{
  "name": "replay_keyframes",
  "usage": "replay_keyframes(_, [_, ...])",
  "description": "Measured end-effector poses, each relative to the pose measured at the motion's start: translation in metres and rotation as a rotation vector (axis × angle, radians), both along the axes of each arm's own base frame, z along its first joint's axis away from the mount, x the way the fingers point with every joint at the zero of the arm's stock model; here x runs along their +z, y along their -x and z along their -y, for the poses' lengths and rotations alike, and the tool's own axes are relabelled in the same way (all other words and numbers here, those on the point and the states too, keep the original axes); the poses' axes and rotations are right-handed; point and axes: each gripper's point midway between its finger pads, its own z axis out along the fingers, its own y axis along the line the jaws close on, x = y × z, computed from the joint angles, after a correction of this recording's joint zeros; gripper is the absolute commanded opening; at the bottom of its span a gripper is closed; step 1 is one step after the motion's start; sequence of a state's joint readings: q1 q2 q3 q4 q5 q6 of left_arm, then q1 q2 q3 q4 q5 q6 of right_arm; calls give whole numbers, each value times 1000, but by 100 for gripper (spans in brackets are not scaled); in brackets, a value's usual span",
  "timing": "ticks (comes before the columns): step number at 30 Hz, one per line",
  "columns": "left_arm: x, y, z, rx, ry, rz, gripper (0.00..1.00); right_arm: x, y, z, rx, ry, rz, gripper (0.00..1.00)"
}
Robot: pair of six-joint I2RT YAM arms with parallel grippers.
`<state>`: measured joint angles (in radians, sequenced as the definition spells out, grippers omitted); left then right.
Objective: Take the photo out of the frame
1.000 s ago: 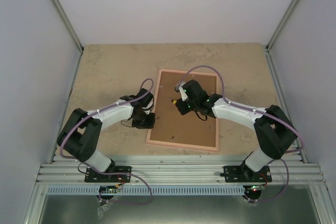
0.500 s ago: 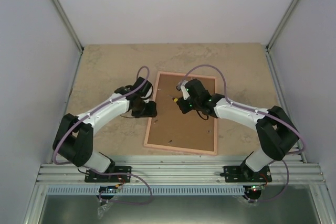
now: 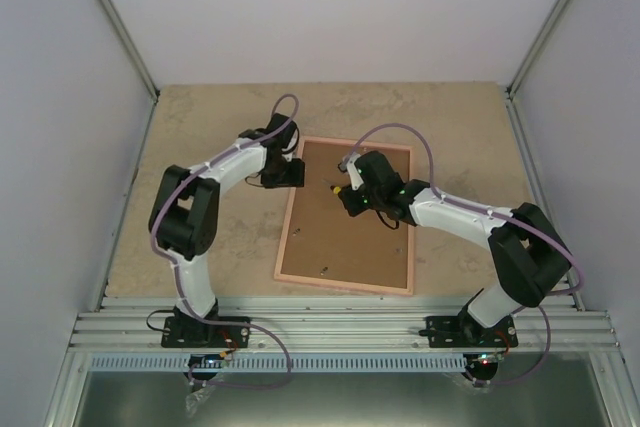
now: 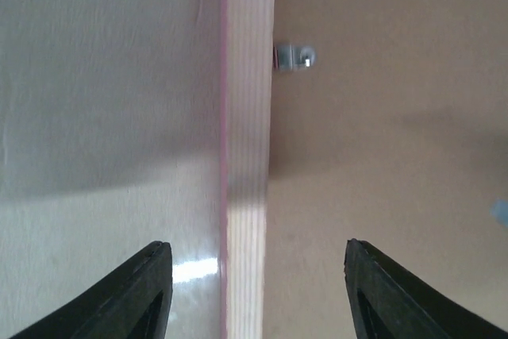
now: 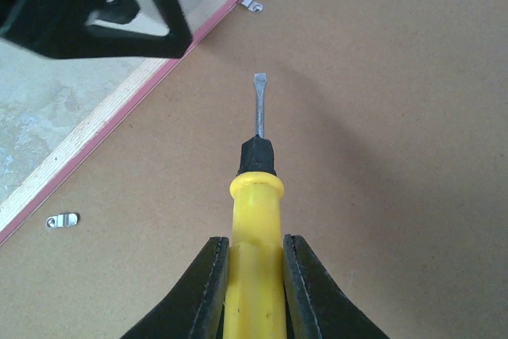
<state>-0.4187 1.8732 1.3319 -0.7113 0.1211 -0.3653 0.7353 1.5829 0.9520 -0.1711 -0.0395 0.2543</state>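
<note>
**Left arm swings to the frame's far left rail while the right tool keeps a screwdriver**

Since a second ago, the left arm (image 3: 225, 159) has swung from beside the frame's left edge toward its far left corner. Its tool has spread apart on the way. The right arm has barely shifted.

A speckled tan bench (image 3: 200, 117) carries the frame (image 3: 288, 237), which lies face down in the middle. Its pink rails surround a brown backing board (image 3: 350, 242). The photo is not visible and presumably lies under that board.

The left tool (image 4: 255, 248) hovers over the left rail with its fingers (image 4: 151, 291) wide apart. One finger is over the bench and one over the board, and they hold nothing. The right tool (image 5: 254, 245) is pinched tight on the yellow handle of a screwdriver (image 5: 258, 164). The flat blade points toward the left rail over the board, but whether the tip touches cannot be told. A small metal clip (image 4: 294, 56) sits on the board against the rail, ahead of the left tool.

The step in hand looks like freeing the clips that hold the board in.
- The left tool should settle on the rail to stop the frame sliding.
- The blade should come in low and flat against a clip and push it sideways off the board.
- The push should stay gentle, so the tip neither gouges the board nor skids off.
</note>
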Motion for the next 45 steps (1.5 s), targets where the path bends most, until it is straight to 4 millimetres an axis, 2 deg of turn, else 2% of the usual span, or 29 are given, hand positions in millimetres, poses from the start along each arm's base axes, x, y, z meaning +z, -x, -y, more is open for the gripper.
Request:
replay_keyframes(4, [-11,-19,0,-2,-18,2,54,1,-1,0,-3,-3,5,0])
replay_keyframes(11, [-23,-33,0,-12,-31,-7,44,4,-6,1,-12,-13,18,0])
replay_keyframes(16, [-30,-33,2,-31,-33,-23,33,-2,-9,0,-14,-10,12,0])
replay_keyframes(23, [-31,-29,7,-58,-7,-33,20,-10,-19,-9,-6,-4,3,0])
replay_keyframes(31, [-31,-25,6,-62,8,-18,15,-7,-36,-26,10,-24,13,0])
replay_keyframes(45, [-31,-13,7,-73,19,-33,15,-17,-48,-46,51,-32,-6,0])
